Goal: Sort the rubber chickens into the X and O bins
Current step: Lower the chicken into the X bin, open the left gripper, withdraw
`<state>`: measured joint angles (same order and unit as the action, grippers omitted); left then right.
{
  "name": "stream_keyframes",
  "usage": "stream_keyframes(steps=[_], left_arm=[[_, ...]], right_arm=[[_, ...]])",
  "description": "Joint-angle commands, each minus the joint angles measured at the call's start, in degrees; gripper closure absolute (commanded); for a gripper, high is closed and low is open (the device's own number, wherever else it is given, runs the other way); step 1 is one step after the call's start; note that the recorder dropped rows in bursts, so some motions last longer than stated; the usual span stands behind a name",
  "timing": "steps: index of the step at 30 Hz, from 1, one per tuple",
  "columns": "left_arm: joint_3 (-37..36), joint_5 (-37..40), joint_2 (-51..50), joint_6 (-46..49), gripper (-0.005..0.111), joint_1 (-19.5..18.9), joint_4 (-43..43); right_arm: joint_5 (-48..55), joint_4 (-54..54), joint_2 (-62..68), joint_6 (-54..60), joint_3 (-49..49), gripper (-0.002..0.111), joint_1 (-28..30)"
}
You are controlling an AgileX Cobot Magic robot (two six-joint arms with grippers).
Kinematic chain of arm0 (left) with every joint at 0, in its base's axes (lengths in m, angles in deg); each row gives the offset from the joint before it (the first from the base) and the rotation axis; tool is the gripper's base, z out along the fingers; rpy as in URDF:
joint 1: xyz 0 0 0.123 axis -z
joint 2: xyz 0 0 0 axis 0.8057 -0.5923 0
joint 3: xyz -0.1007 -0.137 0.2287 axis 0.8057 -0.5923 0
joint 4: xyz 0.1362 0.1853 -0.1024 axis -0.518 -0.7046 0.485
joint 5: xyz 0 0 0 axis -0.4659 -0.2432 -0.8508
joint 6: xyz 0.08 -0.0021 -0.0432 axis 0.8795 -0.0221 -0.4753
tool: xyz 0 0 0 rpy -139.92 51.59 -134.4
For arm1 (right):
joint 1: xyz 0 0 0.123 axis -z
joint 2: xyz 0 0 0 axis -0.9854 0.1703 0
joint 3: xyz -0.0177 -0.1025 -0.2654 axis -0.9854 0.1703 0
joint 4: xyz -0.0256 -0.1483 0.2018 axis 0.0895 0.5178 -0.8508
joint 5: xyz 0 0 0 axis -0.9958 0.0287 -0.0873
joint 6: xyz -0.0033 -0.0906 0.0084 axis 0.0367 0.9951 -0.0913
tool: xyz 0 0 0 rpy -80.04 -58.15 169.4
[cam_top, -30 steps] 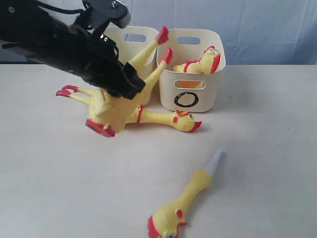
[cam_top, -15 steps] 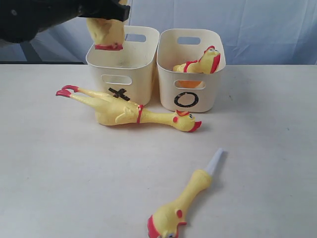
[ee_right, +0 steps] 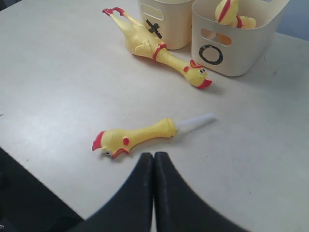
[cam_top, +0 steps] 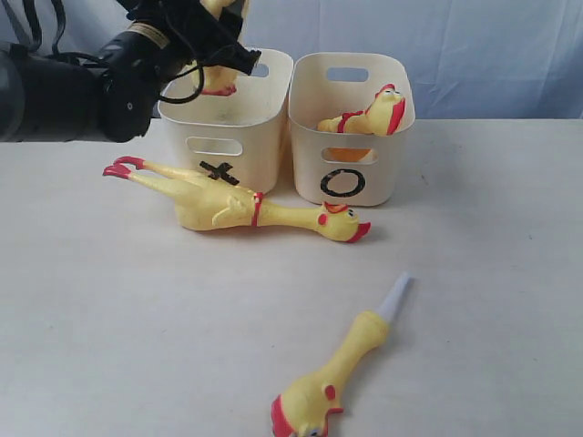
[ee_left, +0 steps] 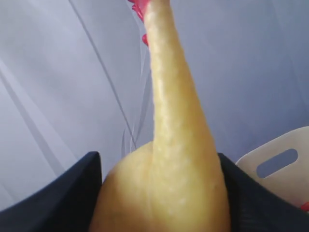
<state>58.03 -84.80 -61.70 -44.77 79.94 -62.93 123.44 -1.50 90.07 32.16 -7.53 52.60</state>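
Left gripper point(ee_left: 159, 188) is holding the held chicken point(ee_left: 166, 106) over the X bin point(cam_top: 264, 137), probably to drop it.
The left gripper is clamping snugly round the body, and the red end is hanging just above the X bin directly below, likely so it falls in cleanly. The O bin point(cam_top: 383, 173) beside it is carrying a binned chicken point(cam_top: 369, 116). The right gripper point(ee_right: 153, 164) is hovering fully closed and empty. The short chicken point(ee_right: 137, 137) is lying on the tabletop point(ee_right: 58, 82) just ahead of it, and the long chicken point(ee_right: 145, 43) farther ahead, both waiting.

The right gripper point(ee_right: 153, 155) had its fingers point(ee_right: 143, 182) pressed together above the tabletop point(ee_right: 58, 92), near a short chicken point(ee_right: 137, 135) with a white stem. A long chicken point(ee_right: 153, 46) lay before the X bin point(ee_right: 169, 21); another chicken point(ee_right: 229, 11) sat inside the O bin point(ee_right: 244, 50).
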Motion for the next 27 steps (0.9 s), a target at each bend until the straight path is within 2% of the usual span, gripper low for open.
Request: stream_keyframes(steps=[1,5,12,15,27], left_arm=[[2.92,-2.39,-2.43,-6.34,0.107,-2.96,0.14],[5.07,0.94,-4.07,-13.92,0.107,-6.02,-6.0],[7.65,3.79,-7.35,-38.07,0.107,-10.9,-31.76],[8.9,3.79,-9.04,-44.93,0.107,-11.92,-37.98],[11.63,2.33,-14.56,-44.79,0.107,-12.0,-37.96]], right_arm=[[-0.63,0.12,-0.28,0.02,0.21,0.109,0.15],[-0.94,0.12,-0.28,0.02,0.21,0.109,0.15],[-1.73,0.12,-0.28,0.02,0.21,0.109,0.15],[-1.86,0.12,-0.28,0.02,0.21,0.109,0.15],[-3.05,0.12,-0.28,0.02,0.21,0.109,0.15]])
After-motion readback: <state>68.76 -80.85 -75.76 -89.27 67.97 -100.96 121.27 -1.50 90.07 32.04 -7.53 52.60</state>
